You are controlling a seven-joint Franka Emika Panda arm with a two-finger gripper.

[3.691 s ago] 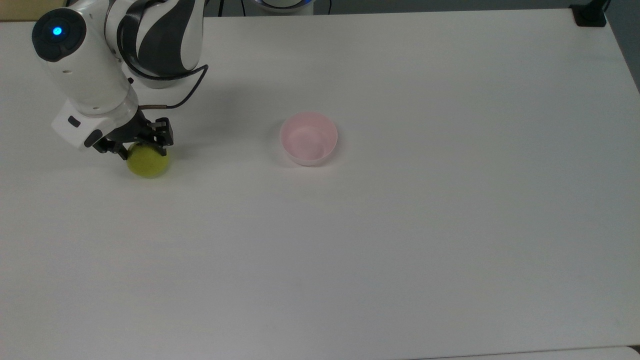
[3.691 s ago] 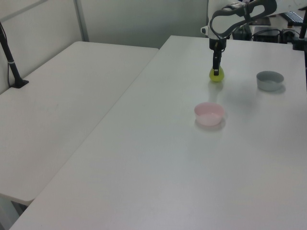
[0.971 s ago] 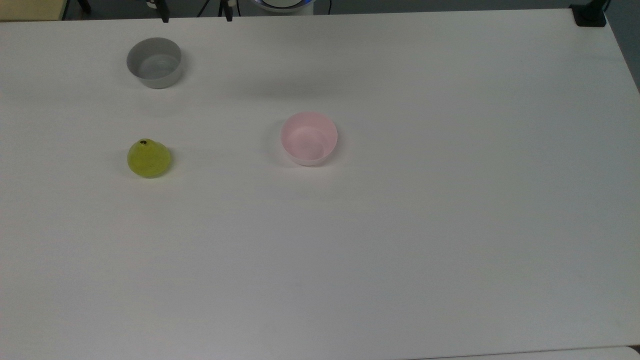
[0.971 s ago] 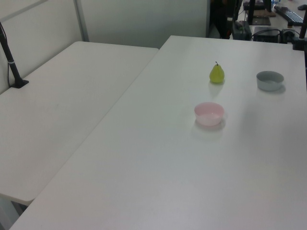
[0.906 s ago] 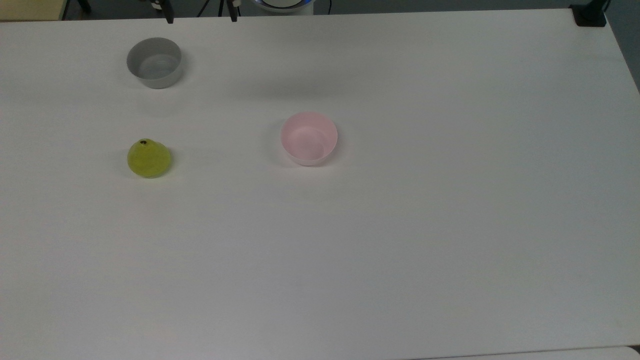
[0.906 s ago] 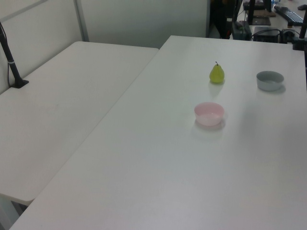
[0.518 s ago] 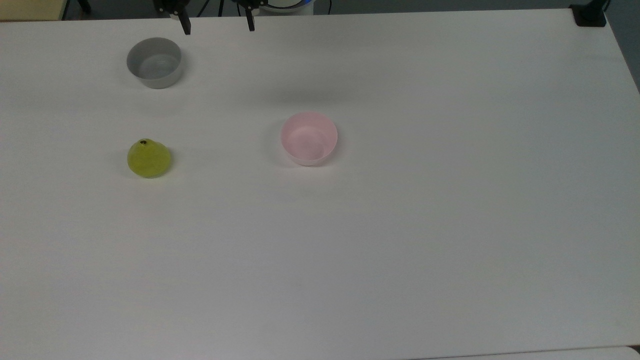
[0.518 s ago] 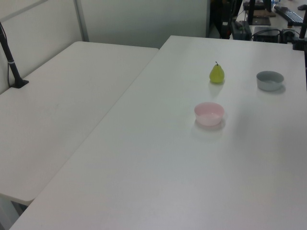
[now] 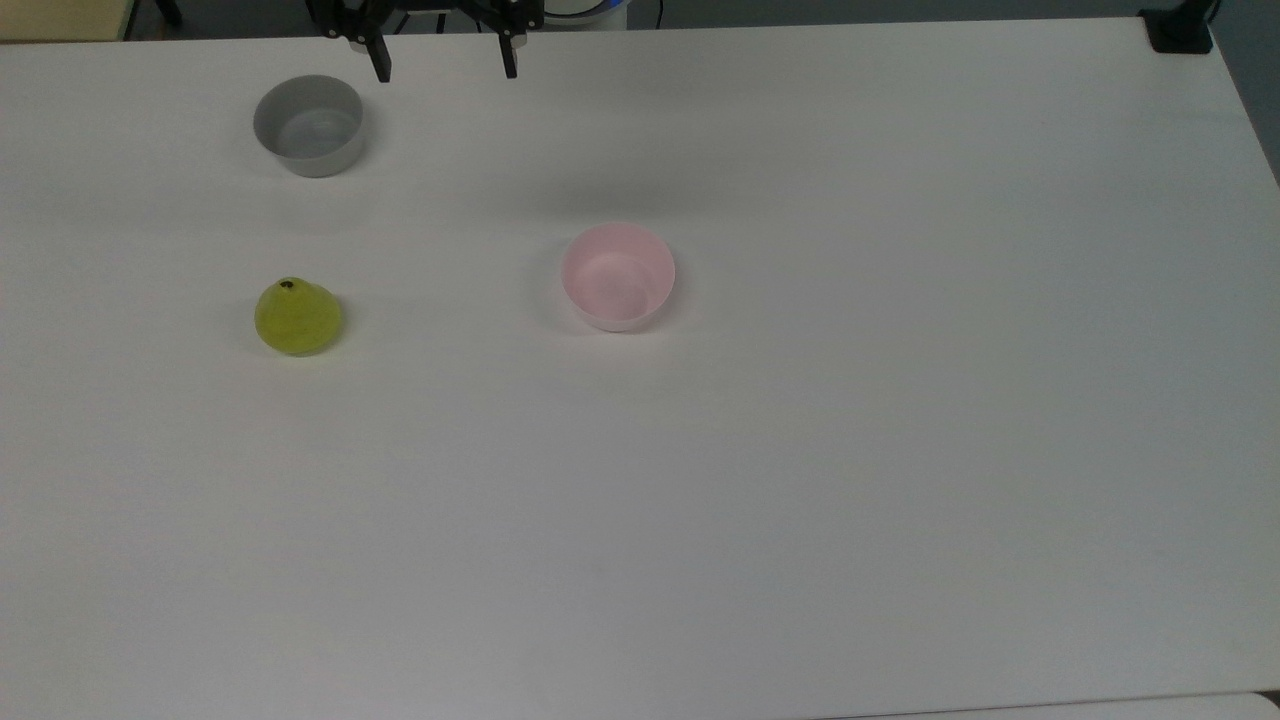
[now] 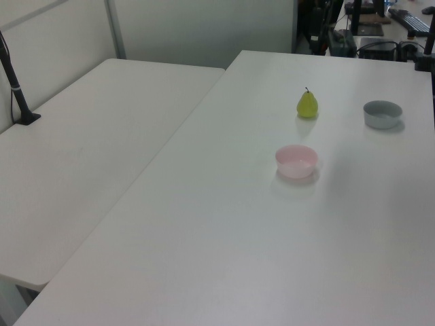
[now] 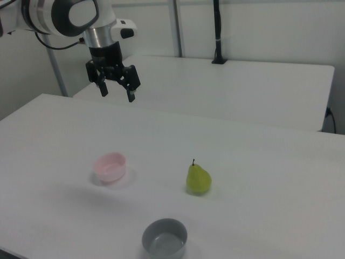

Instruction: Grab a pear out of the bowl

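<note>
We see the pear [image 11: 198,179] standing upright beside the bowl [image 11: 110,167], well below our wide-open, empty gripper [image 11: 116,89].

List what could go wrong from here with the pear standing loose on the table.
The pear stands upright on its rounded base on the bare table, apart from the pink bowl and the grey bowl, so a nudge could probably tip it and let it roll.

The gripper hangs open high above the table; a descent toward the pear could clip its stem first and knock it over.
</note>
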